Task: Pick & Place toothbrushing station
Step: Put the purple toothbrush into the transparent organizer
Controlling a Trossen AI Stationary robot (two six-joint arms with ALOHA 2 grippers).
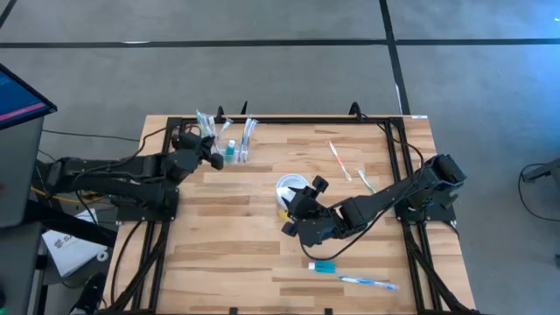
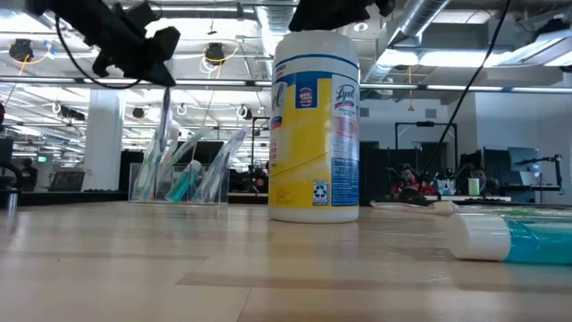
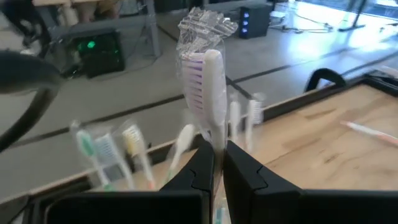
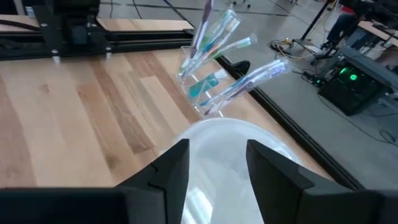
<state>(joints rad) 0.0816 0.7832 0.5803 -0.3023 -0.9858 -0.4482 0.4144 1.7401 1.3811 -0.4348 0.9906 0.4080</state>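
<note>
The toothbrushing station [image 1: 234, 147], a see-through stand with several wrapped toothbrushes leaning in its cups, stands on the table near the far edge; it also shows in the low view [image 2: 189, 174] and the right wrist view [image 4: 214, 78]. My left gripper [image 1: 217, 157] hovers just beside it, shut on a wrapped toothbrush with purple bristles [image 3: 202, 81]. My right gripper [image 4: 217, 155] is open over the white lid [image 4: 217, 168] of a yellow-banded tub [image 2: 315, 125] at mid-table. Whether its fingers touch the lid, I cannot tell. My left gripper pinches the wrapped toothbrush's shaft just below the head [image 3: 217, 146] between its two fingers. The fingers come at it nearly level from the table's left and lie across it. The brush stands upright, head above the fingers. Its lower part [image 2: 166, 125] hangs down toward the station.
A toothpaste tube [image 1: 322, 266] and a blue toothbrush [image 1: 369, 282] lie near the front edge. Two more toothbrushes [image 1: 339, 160] [image 1: 366, 182] lie at the far right. A dark metal frame [image 1: 306, 120] runs along the table's far edge.
</note>
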